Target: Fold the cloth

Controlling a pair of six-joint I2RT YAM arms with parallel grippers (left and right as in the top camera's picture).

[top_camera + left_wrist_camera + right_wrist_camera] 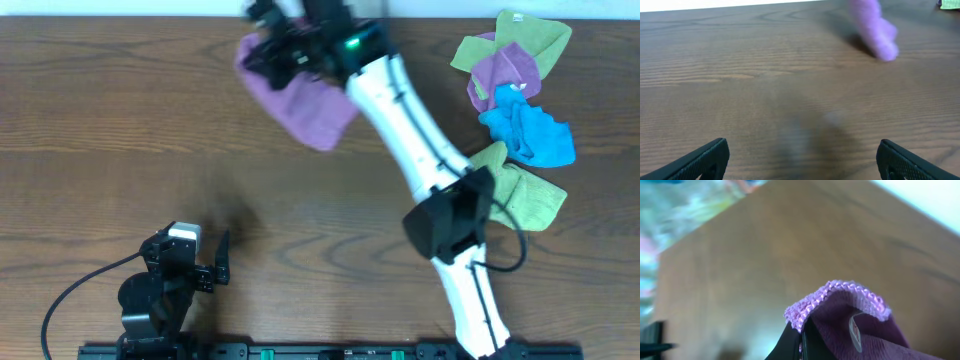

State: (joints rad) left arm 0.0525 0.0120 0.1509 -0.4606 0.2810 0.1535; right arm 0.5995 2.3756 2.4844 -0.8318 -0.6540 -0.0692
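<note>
The right arm reaches across to the far middle of the wooden table. Its gripper is pressed together on the stitched edge of the purple cloth, pinching the hem between its dark fingers. In the right wrist view, a small white tag shows on the cloth just beside the grip. From above, the cloth hangs bunched below the gripper at the far side of the table, left of the white arm; the view is blurred there, so whether its lower end touches the wood cannot be told.

The left gripper sits at the near left of the table with its fingers spread wide, holding nothing, well apart from the cloth.

At the far right lies a heap of small cloths, green, purple and blue, bunched together.
</note>
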